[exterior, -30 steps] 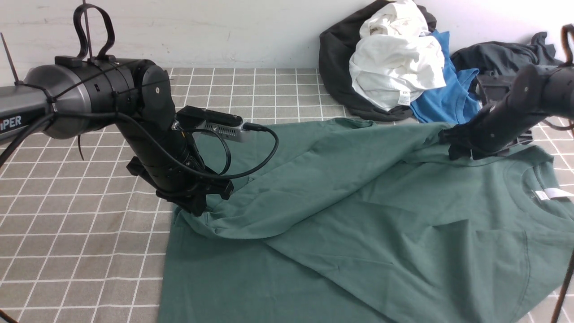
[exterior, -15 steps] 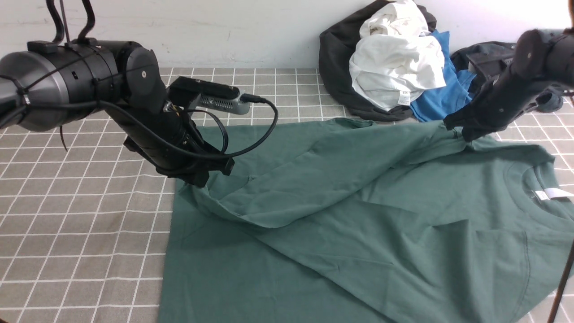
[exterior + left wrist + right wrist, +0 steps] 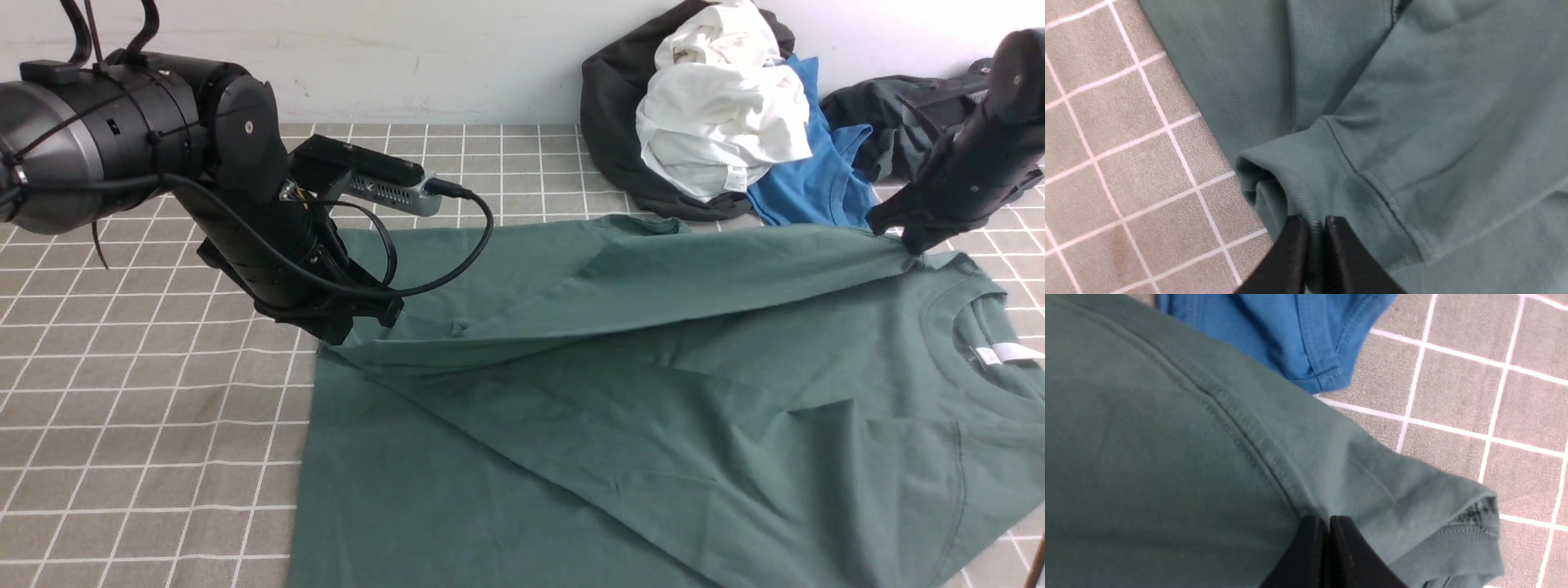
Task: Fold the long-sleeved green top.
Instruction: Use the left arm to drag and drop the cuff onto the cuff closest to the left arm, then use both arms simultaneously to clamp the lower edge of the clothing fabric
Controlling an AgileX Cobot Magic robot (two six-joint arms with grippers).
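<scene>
The green long-sleeved top [image 3: 653,392] lies spread over the checked cloth, its ribbed collar and white neck label [image 3: 1008,353] at the right. A long fold of it is stretched between my two grippers. My left gripper [image 3: 335,331] is shut on the ribbed sleeve cuff [image 3: 1290,183], whose fabric is pinched between the black fingertips [image 3: 1312,220], at the top's left edge. My right gripper [image 3: 906,241] is shut on the fabric beside a shoulder seam [image 3: 1237,437], close to the collar, with its jaws tight together [image 3: 1329,518].
A heap of clothes sits at the back right against the wall: a white garment [image 3: 718,122], a bright blue T-shirt [image 3: 816,180] and a dark grey garment [image 3: 898,106]. The blue T-shirt's hem [image 3: 1306,335] lies just beyond the right gripper. Grey checked tablecloth [image 3: 122,392] covers the table.
My right gripper has shut on the top and moved right and up with it. The left gripper has lifted the cuff a little, and the fold is now stretched straighter.
</scene>
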